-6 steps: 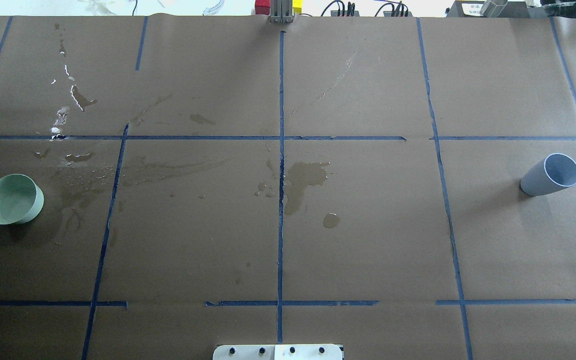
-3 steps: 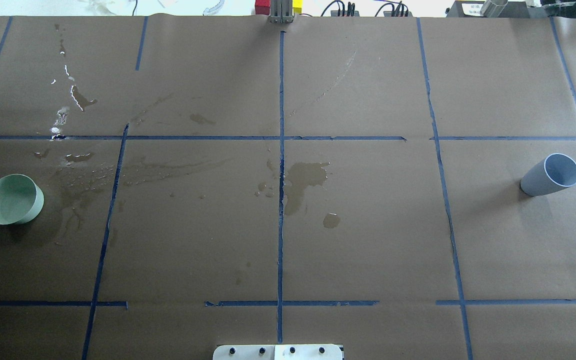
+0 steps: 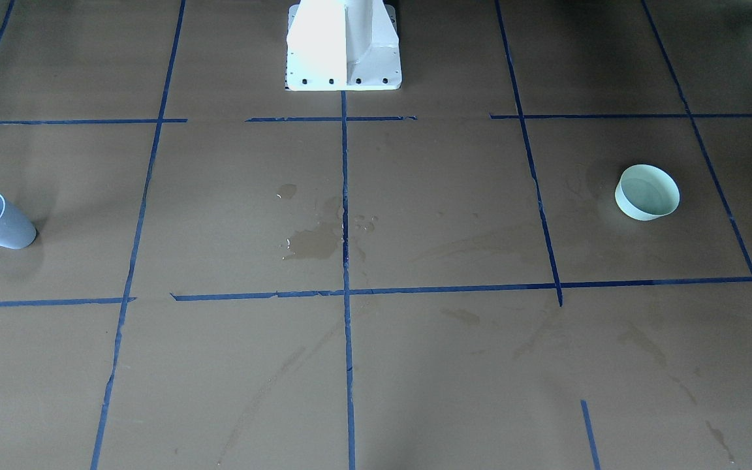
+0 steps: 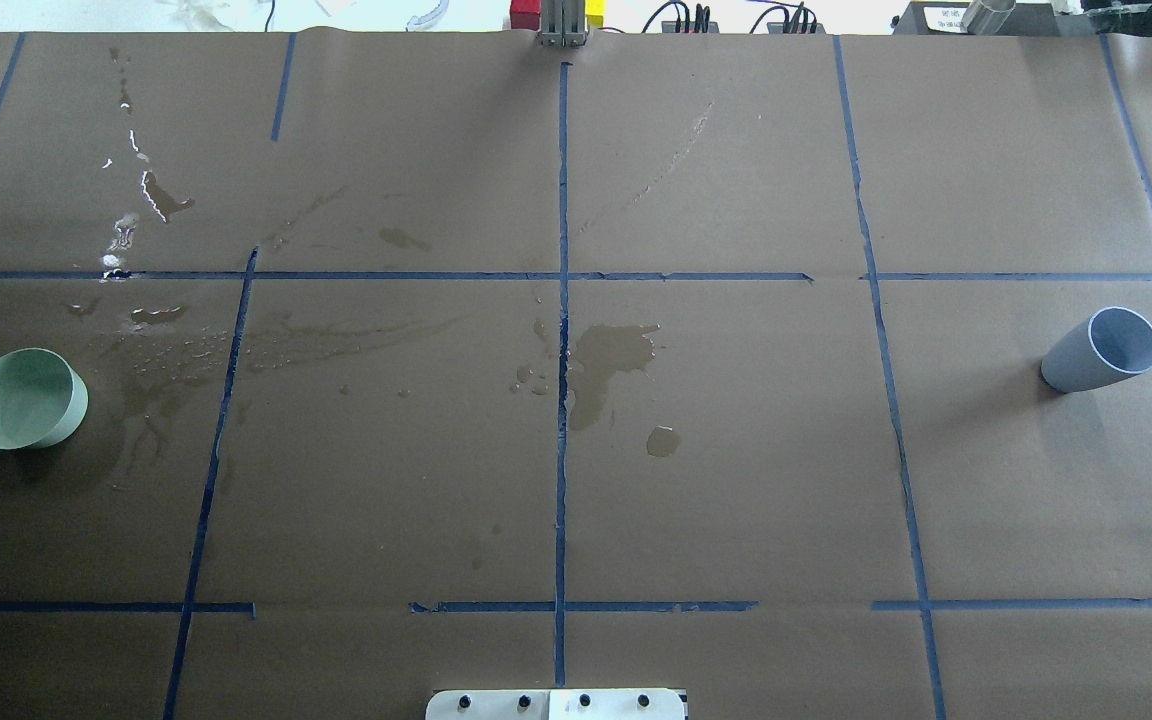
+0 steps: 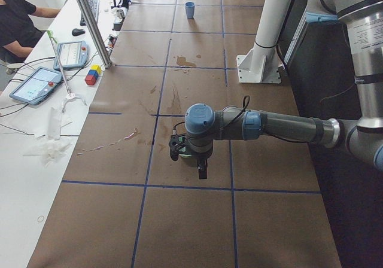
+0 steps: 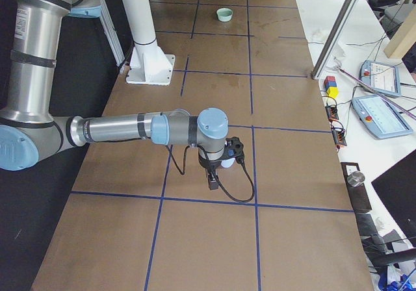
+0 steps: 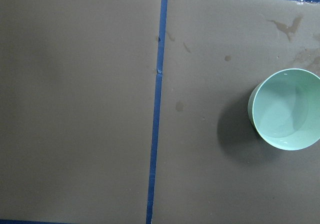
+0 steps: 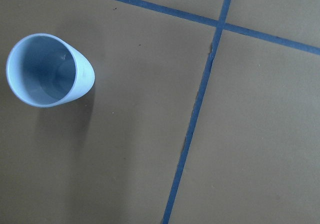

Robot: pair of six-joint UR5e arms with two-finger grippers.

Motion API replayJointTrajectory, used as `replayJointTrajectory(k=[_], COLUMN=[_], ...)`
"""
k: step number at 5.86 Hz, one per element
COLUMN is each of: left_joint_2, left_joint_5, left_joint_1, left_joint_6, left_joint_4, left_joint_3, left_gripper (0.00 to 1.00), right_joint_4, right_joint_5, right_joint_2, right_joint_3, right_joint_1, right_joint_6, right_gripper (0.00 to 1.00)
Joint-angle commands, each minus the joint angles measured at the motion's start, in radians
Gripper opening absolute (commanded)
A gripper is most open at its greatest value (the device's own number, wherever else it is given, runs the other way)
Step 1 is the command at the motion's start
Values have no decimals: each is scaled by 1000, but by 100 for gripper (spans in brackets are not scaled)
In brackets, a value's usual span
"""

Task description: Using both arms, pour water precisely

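A pale green bowl stands at the table's left end; it also shows in the front view and the left wrist view. A blue-grey cup stands upright at the right end, seen also in the right wrist view. A faint line inside the bowl may be water; I cannot be sure. My left gripper hangs left of the bowl and my right gripper right of the cup. Both show only in the side views, and they are open.
Brown paper with blue tape lines covers the table. Dark wet stains with droplets lie near the middle and beside the bowl. The white pedestal stands at the robot's edge. Tablets and coloured blocks sit on the far side bench.
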Motion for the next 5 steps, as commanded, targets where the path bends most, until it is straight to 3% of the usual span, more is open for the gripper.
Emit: replayJointTrajectory(k=[1,5], left_joint_2=[6,-5], left_joint_5=[1,5], left_joint_1=[1,4], left_joint_6=[-2,-2], left_joint_4=[-6,4], left_joint_3=[-23,-8], left_gripper=[100,100], right_joint_4=[-176,-168], right_joint_5=[12,42], right_joint_2=[45,-50], right_joint_3=[20,69], right_joint_1=[50,72], right_joint_6=[-100,-101], right_gripper=[100,100])
